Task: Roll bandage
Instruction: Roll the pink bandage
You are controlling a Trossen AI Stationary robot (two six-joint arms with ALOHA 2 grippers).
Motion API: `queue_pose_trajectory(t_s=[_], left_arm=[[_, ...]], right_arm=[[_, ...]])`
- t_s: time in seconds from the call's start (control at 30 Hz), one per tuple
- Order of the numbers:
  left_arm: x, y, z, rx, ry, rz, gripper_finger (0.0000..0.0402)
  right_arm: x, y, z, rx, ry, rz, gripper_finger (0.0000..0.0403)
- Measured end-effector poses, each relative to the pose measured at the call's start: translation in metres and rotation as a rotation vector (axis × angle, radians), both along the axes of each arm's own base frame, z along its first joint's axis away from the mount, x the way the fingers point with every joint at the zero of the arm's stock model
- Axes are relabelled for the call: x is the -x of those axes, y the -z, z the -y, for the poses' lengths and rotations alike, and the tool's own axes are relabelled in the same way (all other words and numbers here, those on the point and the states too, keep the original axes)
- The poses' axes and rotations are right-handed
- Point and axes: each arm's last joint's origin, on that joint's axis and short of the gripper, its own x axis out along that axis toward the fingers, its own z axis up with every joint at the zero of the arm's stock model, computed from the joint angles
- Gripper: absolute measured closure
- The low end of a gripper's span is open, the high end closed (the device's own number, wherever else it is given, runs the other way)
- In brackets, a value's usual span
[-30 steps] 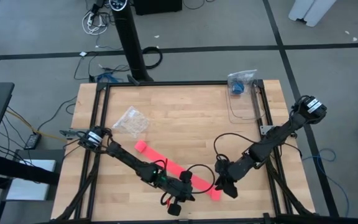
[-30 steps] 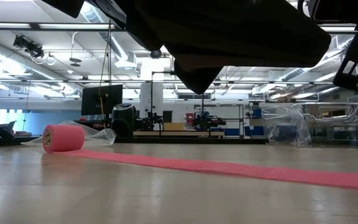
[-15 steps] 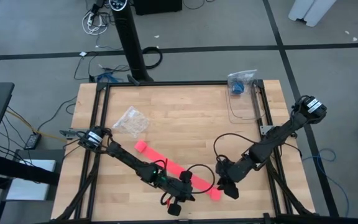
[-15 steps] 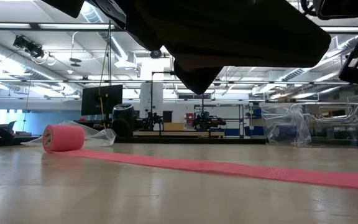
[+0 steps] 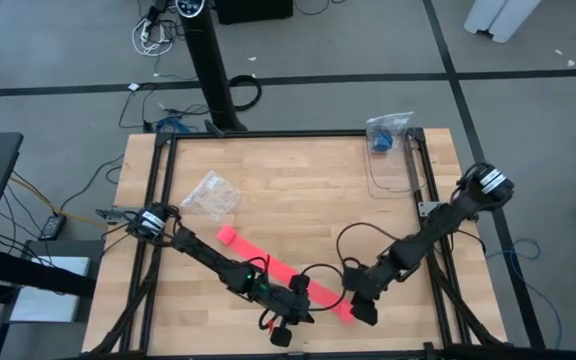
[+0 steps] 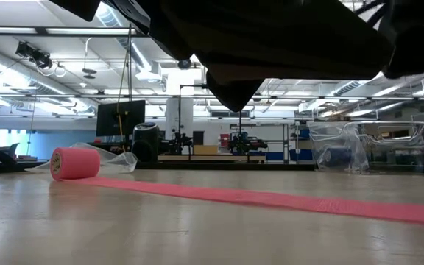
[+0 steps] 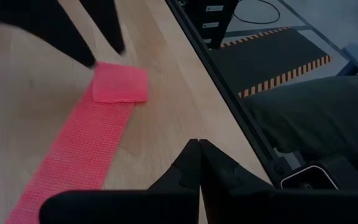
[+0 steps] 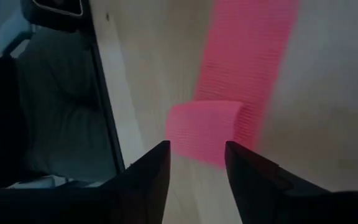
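The right gripper [image 5: 360,312] has moved closer to the folded end of the bandage [image 5: 286,275], fingers apart, ready to start rolling. The left gripper [image 5: 286,322] waits shut beside the strip. The end lies near the worktop [image 5: 298,190] front edge, so room is tight.

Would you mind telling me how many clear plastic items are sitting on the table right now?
2. A crumpled plastic bag lies near the table's far left, beyond the bandage; a transparent container stands at the far right edge. None seems hidden.
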Motion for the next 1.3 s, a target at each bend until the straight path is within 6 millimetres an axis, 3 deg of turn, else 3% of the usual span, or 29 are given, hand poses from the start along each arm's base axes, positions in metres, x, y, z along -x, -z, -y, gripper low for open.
queue_pose_trajectory(t_s=[0.23, 0.5, 0.77, 1.3], left_arm=[[0.000, 0.000, 0.000, 0.000, 0.000, 0.001, 0.0395], [0.000, -0.001, 0.000, 0.003, 0.000, 0.006, 0.0395], [0.000, -0.001, 0.000, 0.004, 0.000, 0.008, 0.0395], [-0.001, -0.002, 0.001, 0.011, -0.001, 0.021, 0.0395]], right_arm=[[-0.005, 0.012, -0.003, -0.003, -0.001, -0.003, 0.0235], [-0.004, -0.005, 0.001, 0.021, 0.037, 0.083, 0.0235], [-0.005, 0.005, 0.004, 0.051, 0.023, 0.039, 0.0235], [-0.006, 0.003, 0.002, -0.023, -0.009, 0.007, 0.0238]])
